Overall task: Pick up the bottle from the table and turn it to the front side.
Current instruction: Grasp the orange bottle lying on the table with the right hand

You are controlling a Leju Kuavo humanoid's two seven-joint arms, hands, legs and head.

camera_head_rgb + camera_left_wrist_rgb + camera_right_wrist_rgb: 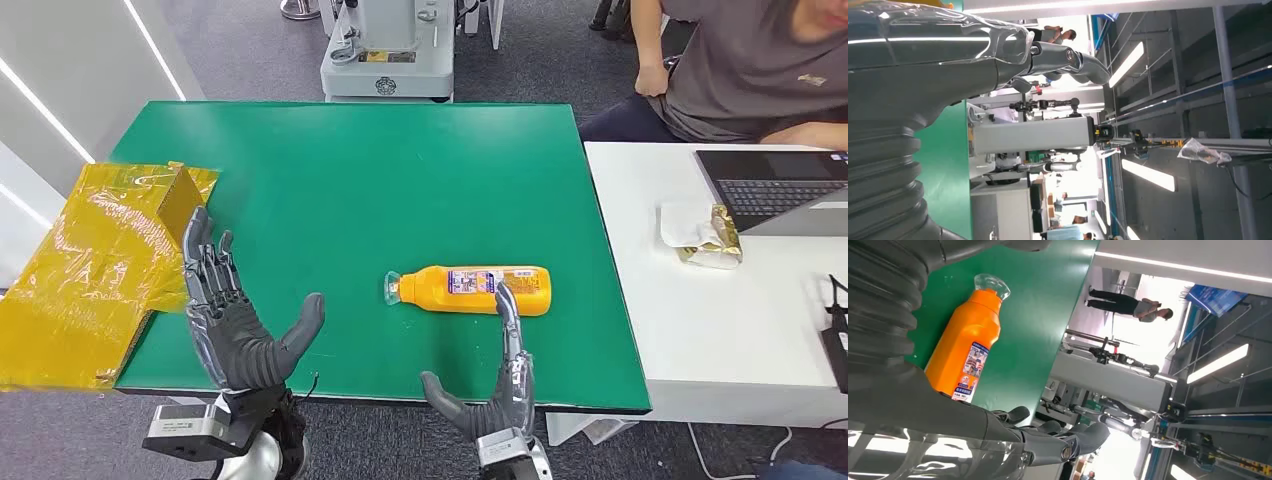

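Observation:
An orange bottle (480, 290) with a clear cap and a small printed label lies on its side on the green table (350, 170), cap pointing left. My right hand (495, 385) is raised at the near table edge just in front of the bottle, fingers spread and upright, its fingertips overlapping the bottle's body in the head view; it holds nothing. The right wrist view shows the bottle (965, 350) close beside that hand (1013, 437). My left hand (232, 318) hovers open over the table's near-left part, well left of the bottle, and appears again as the left hand (998, 50).
Crinkled yellow plastic wrap (95, 265) drapes over the table's left edge. A white table (700, 330) to the right carries a laptop (780, 185) and a wrapped packet (705, 238); a person (740, 65) sits behind it. A grey machine base (388, 50) stands beyond the far edge.

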